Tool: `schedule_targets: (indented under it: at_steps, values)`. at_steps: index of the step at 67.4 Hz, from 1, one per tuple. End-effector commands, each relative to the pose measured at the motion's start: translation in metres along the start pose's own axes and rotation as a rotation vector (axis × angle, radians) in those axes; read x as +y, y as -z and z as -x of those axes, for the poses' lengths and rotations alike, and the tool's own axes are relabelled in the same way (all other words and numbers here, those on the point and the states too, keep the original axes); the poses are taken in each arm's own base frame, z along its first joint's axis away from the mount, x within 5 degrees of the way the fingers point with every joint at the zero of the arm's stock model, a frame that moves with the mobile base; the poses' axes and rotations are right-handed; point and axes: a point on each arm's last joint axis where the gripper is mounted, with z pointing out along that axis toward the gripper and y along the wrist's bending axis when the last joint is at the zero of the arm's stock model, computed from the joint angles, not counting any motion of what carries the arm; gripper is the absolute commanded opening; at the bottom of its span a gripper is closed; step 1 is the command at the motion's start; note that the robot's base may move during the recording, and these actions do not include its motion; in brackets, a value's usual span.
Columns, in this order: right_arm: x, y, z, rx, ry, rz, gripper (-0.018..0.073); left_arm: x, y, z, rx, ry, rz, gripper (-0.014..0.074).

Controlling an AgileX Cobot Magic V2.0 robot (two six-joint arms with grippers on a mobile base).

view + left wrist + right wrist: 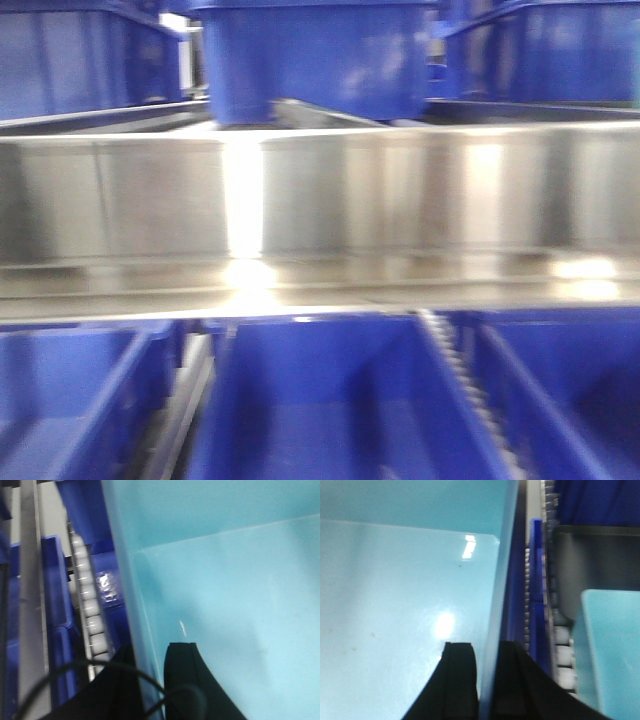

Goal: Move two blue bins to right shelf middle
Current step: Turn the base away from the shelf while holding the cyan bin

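Black fingers (190,665) of the left gripper (154,652) sit nearest the lens, one on each side of a side wall of a bin (225,605). The wall fills the gap between them, so I judge this a pinch on that wall. The right gripper (486,650) straddles the opposite wall of the same bin, its jaws pressed close against the plastic. The bin is open-topped and empty, with a smooth bare floor that shows a patch of glare. It reads pale turquoise in both wrist views, while most of the bins around it are deep blue. A roller track (90,610) runs along each side of it, but the middle bin below the steel rail (400,190) in the blurred front view is a different, deep blue one, so I place it out of that view and not on the tier the rail fronts. Neither gripper shows in that view, and the bin has left its support. Other bins (320,60) stand above the rail, but whether one of them counts toward the two is not clear. By my reading the task is past the grasp stage: this bin is lifted and held in front of the shelf, and setting it down is left to do
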Motion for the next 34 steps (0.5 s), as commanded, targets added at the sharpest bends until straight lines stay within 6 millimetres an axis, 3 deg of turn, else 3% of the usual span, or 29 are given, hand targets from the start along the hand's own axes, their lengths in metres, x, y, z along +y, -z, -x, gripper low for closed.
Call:
schedule_targets:
  at_steps: [1, 34]
  values:
    - [-0.0011, 0.007, 0.0091, -0.102, 0.018, -0.005, -0.0151, -0.0037, 0.0135, 0.005, -0.06, -0.004, -0.044, -0.0111]
    - [-0.0008, 0.0072, 0.0115, -0.128, 0.018, -0.003, -0.0151, -0.0037, 0.0135, 0.005, -0.06, -0.004, -0.044, -0.0111]
